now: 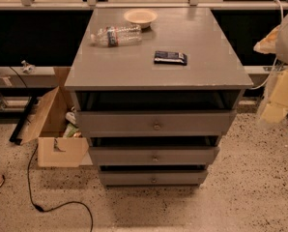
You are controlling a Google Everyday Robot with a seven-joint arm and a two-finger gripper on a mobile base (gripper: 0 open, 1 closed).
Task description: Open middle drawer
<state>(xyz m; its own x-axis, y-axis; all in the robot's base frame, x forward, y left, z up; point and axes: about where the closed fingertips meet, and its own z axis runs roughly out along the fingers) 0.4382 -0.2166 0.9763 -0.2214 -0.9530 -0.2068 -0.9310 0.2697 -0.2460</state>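
The middle drawer (153, 154) sits under the tabletop's near edge, between a taller front above and a narrower one below. Its small round knob (155, 158) is dead centre and untouched. It does not look pulled out yet.

The claw (272, 111) hangs past the tabletop's right edge, beside the near right corner and well apart from that knob. I cannot tell how far open it is, and it seems to carry nothing. Judging by this, the reach is still to come.

On the grey tabletop (207, 76) a shallow bowl (140, 17) rests at the far edge. A plastic bottle (116, 35) lies on its side towards the far left corner, and a dark packet (170, 57) lies right of centre, all clear of the drawer's travel. Below the left edge, an open cardboard box (52, 124) stands on a speckled floor (250, 178).
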